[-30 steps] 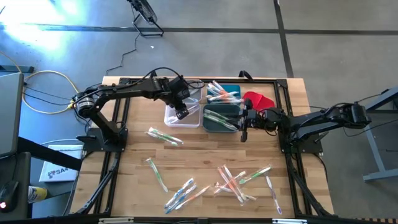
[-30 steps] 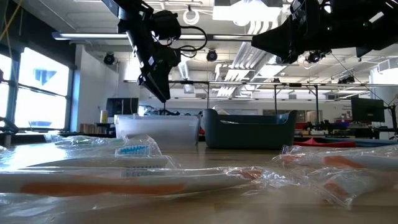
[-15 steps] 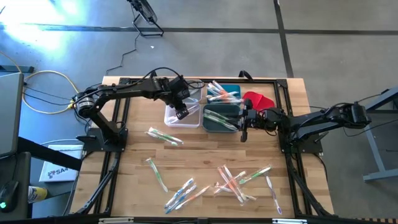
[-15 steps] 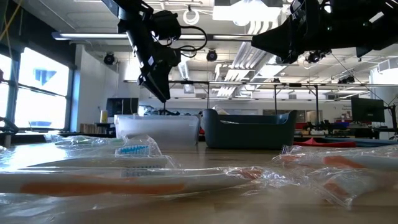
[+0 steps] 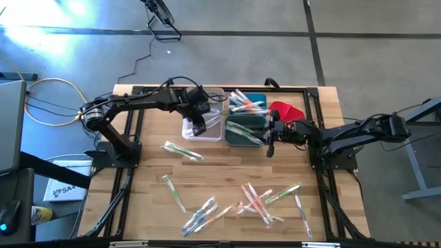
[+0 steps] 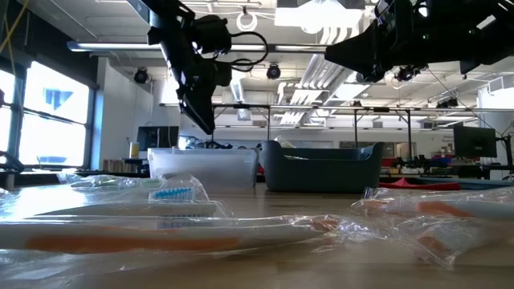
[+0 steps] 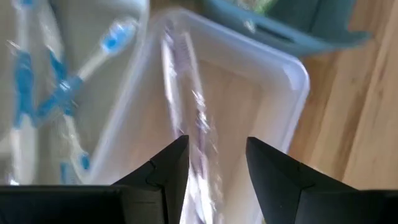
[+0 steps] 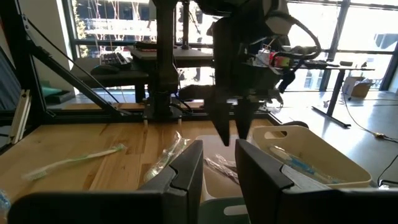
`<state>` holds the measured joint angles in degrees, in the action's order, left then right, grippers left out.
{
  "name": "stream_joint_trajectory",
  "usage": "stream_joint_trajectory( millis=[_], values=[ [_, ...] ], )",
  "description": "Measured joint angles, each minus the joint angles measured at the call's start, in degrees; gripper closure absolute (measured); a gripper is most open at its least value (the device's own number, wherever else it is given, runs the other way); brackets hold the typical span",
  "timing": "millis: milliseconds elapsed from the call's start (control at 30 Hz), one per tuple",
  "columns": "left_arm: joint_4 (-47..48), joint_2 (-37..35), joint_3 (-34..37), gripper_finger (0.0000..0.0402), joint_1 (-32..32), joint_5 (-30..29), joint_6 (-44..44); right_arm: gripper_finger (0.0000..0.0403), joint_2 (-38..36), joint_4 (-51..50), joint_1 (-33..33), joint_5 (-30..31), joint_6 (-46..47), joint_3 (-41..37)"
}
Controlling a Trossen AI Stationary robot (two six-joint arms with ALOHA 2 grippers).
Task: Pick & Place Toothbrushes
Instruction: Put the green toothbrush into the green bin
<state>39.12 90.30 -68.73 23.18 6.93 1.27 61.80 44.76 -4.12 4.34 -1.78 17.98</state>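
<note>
Left pincer (image 5: 200,128) shifted over clear bin (image 5: 195,132)

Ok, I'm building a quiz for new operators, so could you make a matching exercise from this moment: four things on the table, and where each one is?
Things:
1. clear bin
2. dark bin
3. red cloth
4. loose toothbrushes

Places:
A. scattered on bare wood, in the lower half of the high view
B. directly under the left gripper
C. right beside the right gripper
D. near the table's far edge, to the right of the bins

Pairs: 1-B, 2-C, 3-D, 4-A
</note>
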Motion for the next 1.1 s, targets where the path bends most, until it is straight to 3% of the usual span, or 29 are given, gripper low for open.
stream_joint_trajectory(
  millis=[633,1100],
  values=[
    [-6.4,-20.7,17.7,0.0245,-7.9,-1.6,-3.3,0.0316,0.0,0.0,0.0,0.0,0.0,0.0],
    [-5.8,-35.4,25.7,0.0245,-17.5,-2.1,-2.8,0.0316,0.0,0.0,0.0,0.0,0.0,0.0]
  ],
)
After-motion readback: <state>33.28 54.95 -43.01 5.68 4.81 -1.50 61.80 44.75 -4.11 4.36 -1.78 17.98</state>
